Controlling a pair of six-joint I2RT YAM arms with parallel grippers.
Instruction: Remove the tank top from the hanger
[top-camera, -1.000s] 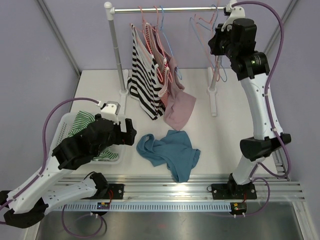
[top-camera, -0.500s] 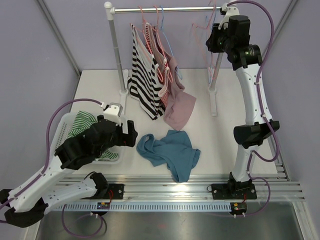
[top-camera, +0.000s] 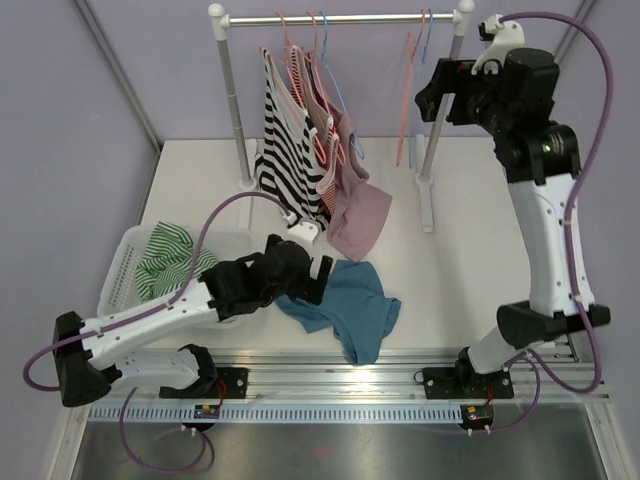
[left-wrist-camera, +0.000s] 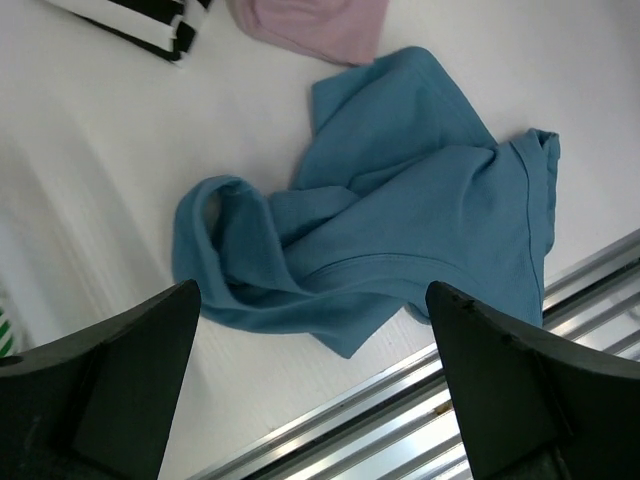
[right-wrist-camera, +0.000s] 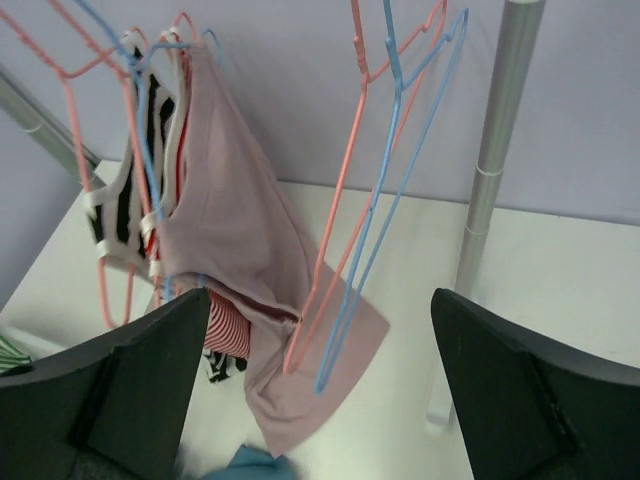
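The left claw (left-wrist-camera: 310, 300) hung spread wide over the crumpled blue tank top (left-wrist-camera: 400, 230) on the counter (left-wrist-camera: 100, 150); the right claw (right-wrist-camera: 320, 300) gaped before pink and blue hangers (right-wrist-camera: 365, 230).

Plain teal top (top-camera: 345, 305); plain pink tank top (top-camera: 355, 215); blk/wht striped top (top-camera: 285, 165); grn/wht striped garment (top-camera: 165, 258); hangers (top-camera: 406, 100) pink, blue.

A pale pink fabric tank top (right-wrist-camera: 235, 250) hangs left of a bare pink wire hanger (right-wrist-camera: 339, 180) and a blue wire hanger (right-wrist-camera: 383, 200) (both tilted), near a silver metal pole (right-wrist-camera: 497, 150).
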